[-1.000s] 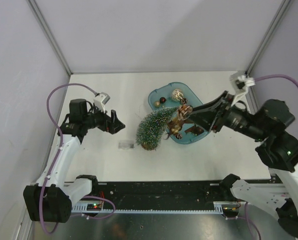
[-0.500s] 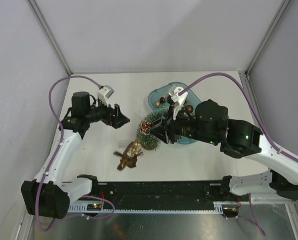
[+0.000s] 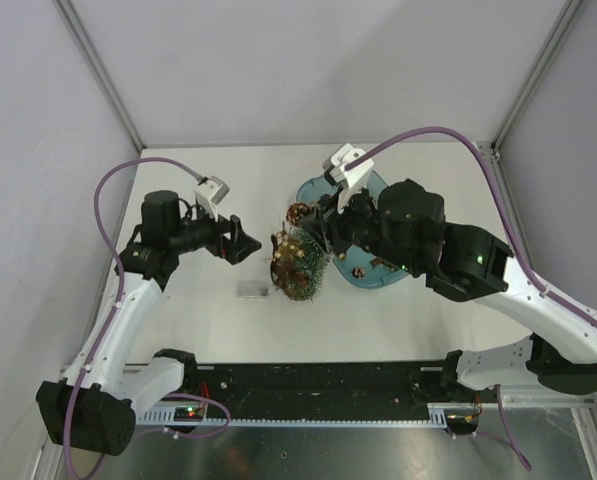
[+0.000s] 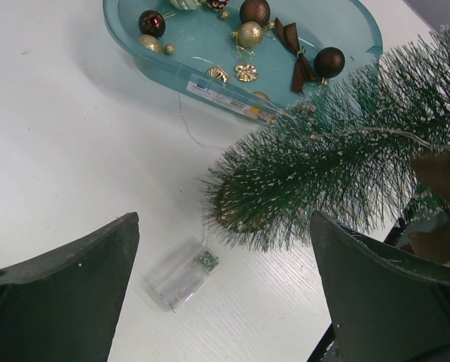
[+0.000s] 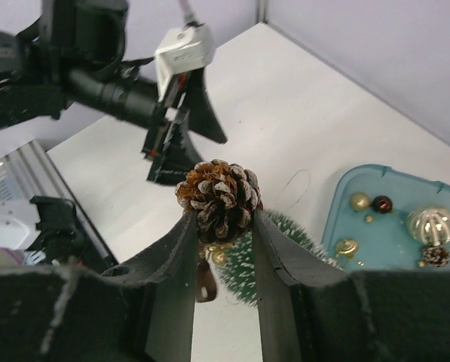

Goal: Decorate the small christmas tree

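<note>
The small christmas tree (image 3: 303,272) lies tilted on the white table, its brown base toward my left gripper and its tip toward the teal tray (image 3: 306,197). It also shows in the left wrist view (image 4: 338,170) and the right wrist view (image 5: 279,249). My right gripper (image 3: 299,214) is shut on a frosted pine cone ornament (image 5: 219,197) with a brown ribbon and gold bell hanging under it, held above the tree. My left gripper (image 3: 240,243) is open and empty, just left of the tree (image 4: 225,302).
A clear battery box (image 4: 183,273) on a thin wire lies on the table by the tree's base, also seen from above (image 3: 253,290). The teal tray (image 4: 209,84) holds several gold and dark balls and a brown bow. Grey walls enclose the table.
My right gripper has carried the pine cone ornament from over the teal tray across to above the tree. The left gripper has risen slightly.
</note>
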Robot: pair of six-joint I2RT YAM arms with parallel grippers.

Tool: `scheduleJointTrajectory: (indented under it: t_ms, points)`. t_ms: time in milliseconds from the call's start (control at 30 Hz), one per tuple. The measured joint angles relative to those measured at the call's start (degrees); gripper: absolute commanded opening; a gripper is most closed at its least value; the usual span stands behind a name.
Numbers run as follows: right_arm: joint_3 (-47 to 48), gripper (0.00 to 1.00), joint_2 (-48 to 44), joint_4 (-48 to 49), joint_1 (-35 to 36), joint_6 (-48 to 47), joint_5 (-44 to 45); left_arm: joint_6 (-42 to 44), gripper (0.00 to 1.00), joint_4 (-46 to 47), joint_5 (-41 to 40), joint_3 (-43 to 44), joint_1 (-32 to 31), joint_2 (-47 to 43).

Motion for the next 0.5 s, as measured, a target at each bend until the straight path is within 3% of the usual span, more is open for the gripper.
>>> scheduleJointTrajectory:
  t_ms: [500]
  points:
    - [1.7,0.36,4.3,-0.8,-7.3,-3.8,2.5,6.0,1.0,-5.2,-2.1,1.4,6.0,-5.9]
